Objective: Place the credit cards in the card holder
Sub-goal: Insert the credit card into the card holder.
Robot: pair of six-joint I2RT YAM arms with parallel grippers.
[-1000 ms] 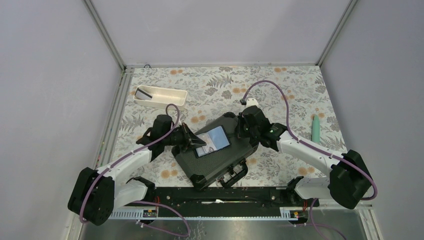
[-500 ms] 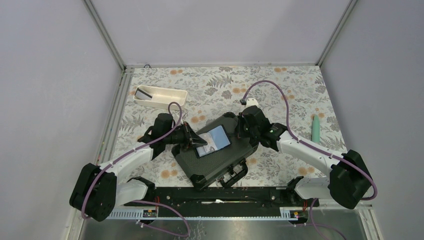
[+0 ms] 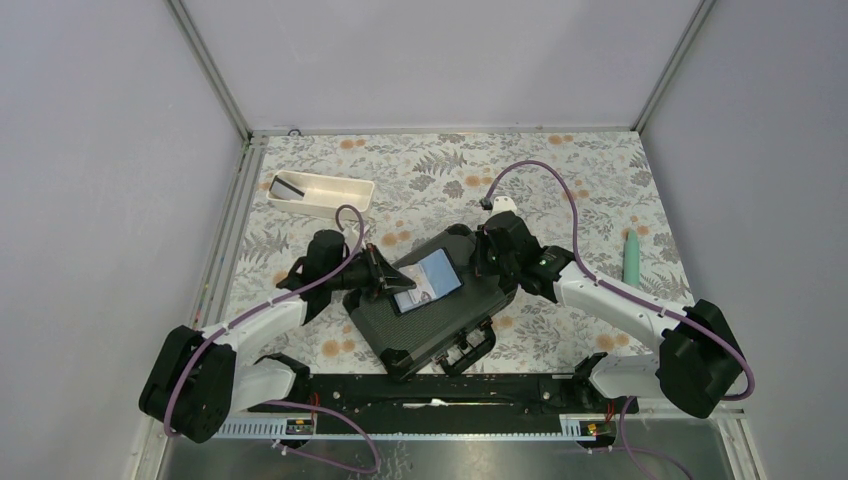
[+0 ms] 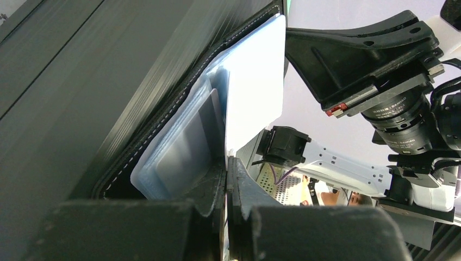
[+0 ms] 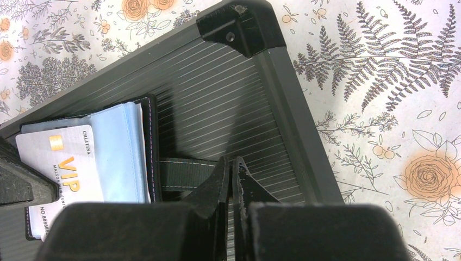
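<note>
**Pale card going into holder, both arms engaged**

Left arm has crept slightly toward the holder since a second ago; right arm unchanged.

- Card holder lies open on top of the black hard case, grey-blue pockets facing up.
- Pale card, gold "VIP" lettering, is partly in a pocket at the holder's left side, the rest sticking out.
- Left end effector: fingers pressed together, pinching that card's edge.
- Right end effector: fingers pinched on the holder's snap tab, stretched flat across the case lid.
- White tray, far left of the floral tabletop, holds one dark card.
- Teal object lies alone at right.
</note>
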